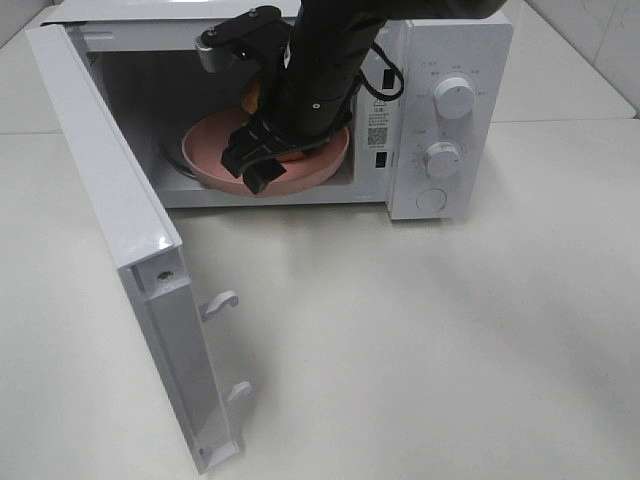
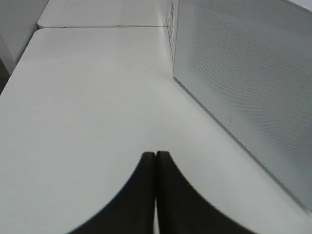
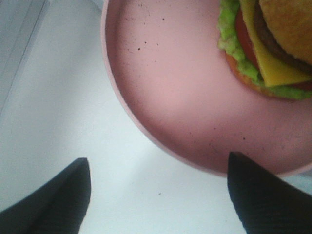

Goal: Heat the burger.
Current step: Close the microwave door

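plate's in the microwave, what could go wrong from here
1. The open right gripper hangs right at the pink plate rim. As it pulls back, a finger might catch the rim, drag the plate and tip the burger.
2. The right arm reaches into the microwave while the door stands wide open. If the shut left gripper, beside the door, swings it early, the door would likely strike the arm.

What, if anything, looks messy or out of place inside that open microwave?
Nothing is spilled or broken. The layers of the small hamburger look slightly slid: its yellow cheese slice and green lettuce stick out past the golden-brown bun on one side. A few dark specks dot the round pink plate beneath it.
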### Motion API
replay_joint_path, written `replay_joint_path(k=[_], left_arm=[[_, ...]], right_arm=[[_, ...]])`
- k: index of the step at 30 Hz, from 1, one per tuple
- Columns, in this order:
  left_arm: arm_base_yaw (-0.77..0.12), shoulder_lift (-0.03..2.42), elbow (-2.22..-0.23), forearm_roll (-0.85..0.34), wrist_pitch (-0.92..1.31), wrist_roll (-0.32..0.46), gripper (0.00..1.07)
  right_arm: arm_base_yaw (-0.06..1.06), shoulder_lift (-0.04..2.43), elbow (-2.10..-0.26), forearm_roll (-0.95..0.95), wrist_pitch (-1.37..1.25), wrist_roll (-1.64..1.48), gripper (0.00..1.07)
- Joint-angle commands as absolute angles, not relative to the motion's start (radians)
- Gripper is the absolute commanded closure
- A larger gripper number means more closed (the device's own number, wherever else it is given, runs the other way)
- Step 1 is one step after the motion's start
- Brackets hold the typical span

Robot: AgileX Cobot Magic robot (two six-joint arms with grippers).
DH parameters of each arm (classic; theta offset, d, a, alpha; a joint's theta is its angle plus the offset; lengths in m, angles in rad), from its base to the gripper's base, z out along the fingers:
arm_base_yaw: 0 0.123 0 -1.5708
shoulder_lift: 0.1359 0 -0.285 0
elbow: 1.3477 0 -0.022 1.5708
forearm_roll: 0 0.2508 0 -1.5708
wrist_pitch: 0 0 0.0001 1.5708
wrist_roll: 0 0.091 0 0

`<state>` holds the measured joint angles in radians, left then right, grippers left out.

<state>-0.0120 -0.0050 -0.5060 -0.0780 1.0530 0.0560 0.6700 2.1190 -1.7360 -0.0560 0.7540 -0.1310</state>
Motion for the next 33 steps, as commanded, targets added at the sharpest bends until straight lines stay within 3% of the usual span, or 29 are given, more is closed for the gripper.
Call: replay_joint_path(k=[1,17,27,33], left_arm=[[-0.011,-0.023,-0.506,-0.078,1.041,0.055,1.06],[-0.011,-0.023,-0.506,-0.077,1.041,0.055,1.06],[-0.011,-0.023,-0.506,-0.077,1.041,0.055,1.06],[-0.011,-0.023,-0.506,-0.077,1.041,0.055,1.06]], right_arm=[[0.676,2.099,-1.743,-0.049,0.802,-0.048,0.33],[0.673,2.020,-1.743,0.035,1.237,0.040,0.33],[0.664,1.981,-1.668,-0.072,1.247,0.117,0.34],[0.591,1.910,-1.554,-0.073,1.247,0.124,0.34]])
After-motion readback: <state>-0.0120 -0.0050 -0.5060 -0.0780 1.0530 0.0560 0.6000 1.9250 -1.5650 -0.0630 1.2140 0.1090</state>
